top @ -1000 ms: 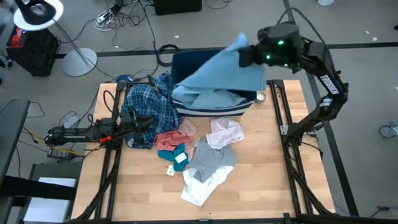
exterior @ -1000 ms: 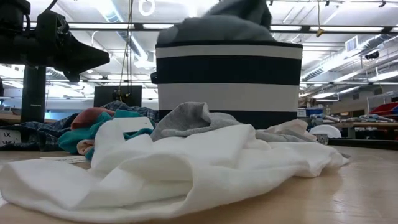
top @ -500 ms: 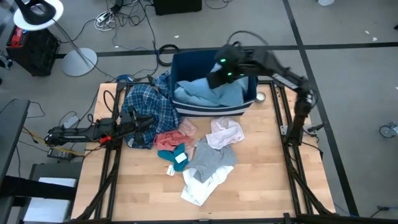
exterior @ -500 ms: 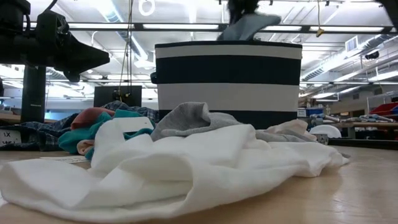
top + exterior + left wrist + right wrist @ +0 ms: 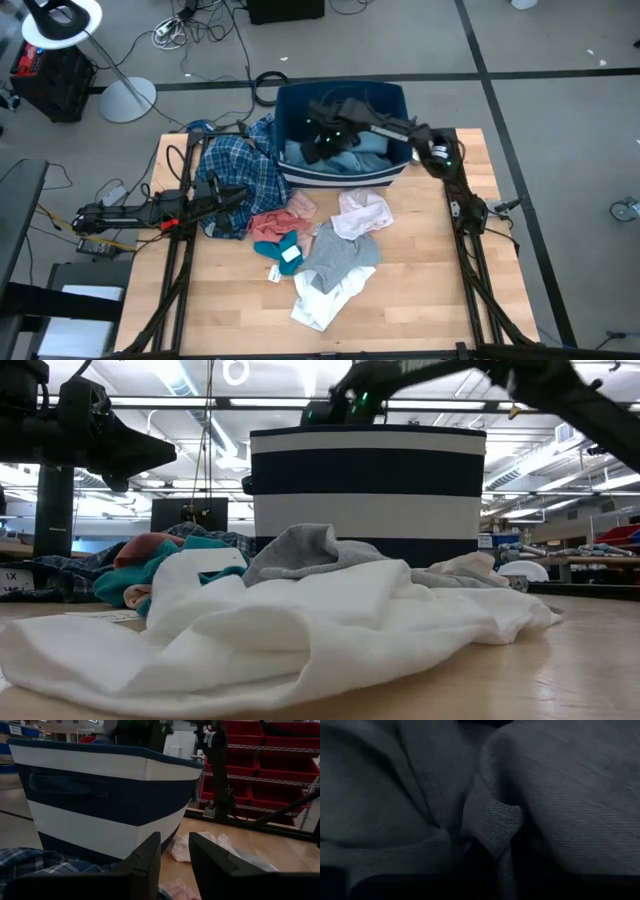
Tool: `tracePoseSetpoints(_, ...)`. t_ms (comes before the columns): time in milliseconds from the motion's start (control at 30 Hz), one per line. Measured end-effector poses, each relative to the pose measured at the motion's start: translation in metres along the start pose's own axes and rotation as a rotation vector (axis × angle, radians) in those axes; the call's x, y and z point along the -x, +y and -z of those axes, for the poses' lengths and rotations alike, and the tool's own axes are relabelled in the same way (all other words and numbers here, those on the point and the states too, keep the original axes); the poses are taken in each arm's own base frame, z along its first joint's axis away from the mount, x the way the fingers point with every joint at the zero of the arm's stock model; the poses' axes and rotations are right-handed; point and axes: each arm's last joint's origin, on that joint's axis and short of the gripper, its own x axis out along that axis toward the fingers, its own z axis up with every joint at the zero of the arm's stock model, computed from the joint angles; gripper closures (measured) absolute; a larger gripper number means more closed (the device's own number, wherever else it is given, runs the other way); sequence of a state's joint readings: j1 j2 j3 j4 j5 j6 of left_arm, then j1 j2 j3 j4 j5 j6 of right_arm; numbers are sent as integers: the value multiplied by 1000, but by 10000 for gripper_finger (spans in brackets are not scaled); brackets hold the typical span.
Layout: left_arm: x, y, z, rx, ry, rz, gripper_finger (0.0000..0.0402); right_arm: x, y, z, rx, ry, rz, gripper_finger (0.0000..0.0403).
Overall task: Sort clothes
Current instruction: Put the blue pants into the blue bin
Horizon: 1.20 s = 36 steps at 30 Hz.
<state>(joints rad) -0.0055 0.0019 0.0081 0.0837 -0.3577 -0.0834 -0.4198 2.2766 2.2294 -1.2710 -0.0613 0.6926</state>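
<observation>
The large light blue garment [image 5: 366, 156] lies bunched inside the dark blue bin [image 5: 392, 98] at the table's far edge. My right gripper [image 5: 324, 138] reaches down into the bin, shut on this garment. My left gripper [image 5: 175, 862] is open and empty, well above the blue-white plaid shirt [image 5: 235, 165] at the left. The salmon pink [image 5: 272, 222], teal [image 5: 282, 246], grey [image 5: 342, 256], white [image 5: 322, 302] and pale pink [image 5: 364, 212] garments lie on the table in front of the bin. My right gripper holds a fold of the light blue garment [image 5: 501, 837], which runs down between its dark fingers. It comes from above, slanting toward the table's left. The garment rests in the bin, slack around the fold. One layer or several, I cannot tell.
The striped bin [image 5: 366, 480] stands tall behind the heap of clothes. Bare wood shows along the table's near edge [image 5: 420, 320] and right side. A lamp stand and cables lie on the floor beyond the table's far left.
My right gripper has gone down and toward the table's left into the bin. The light blue garment, a second ago lifted and draped above the bin, now lies bunched inside it.
</observation>
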Motion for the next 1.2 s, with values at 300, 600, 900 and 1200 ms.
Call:
tracePoseSetpoints(300, 0, 0, 0, 0, 0, 0, 294, -53, -3, -6, -71, 99, 45, 344)
tracePoseSetpoints(600, 0, 0, 0, 0, 0, 0, 294, -29, -4, -7, -17, 46, 17, 333)
tracePoseSetpoints(900, 0, 0, 0, 0, 0, 0, 294, 63, -11, 4, 9, -132, -55, 263)
tracePoseSetpoints(1200, 0, 0, 0, 0, 0, 0, 294, 154, -29, 36, 29, -306, -92, 192)
